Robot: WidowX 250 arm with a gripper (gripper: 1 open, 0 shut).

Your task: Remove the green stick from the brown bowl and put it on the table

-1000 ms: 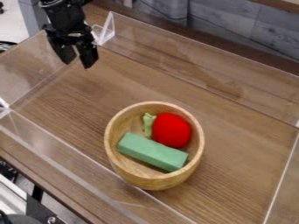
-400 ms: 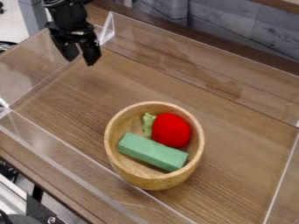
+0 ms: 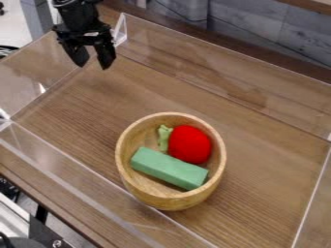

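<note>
Two things are sitting in the brown bowl: the green stick lying flat along its near side, a red strawberry toy touching it behind. The claw is hanging wide open and empty, pointing down over the bench, well apart at the far left corner.
</note>
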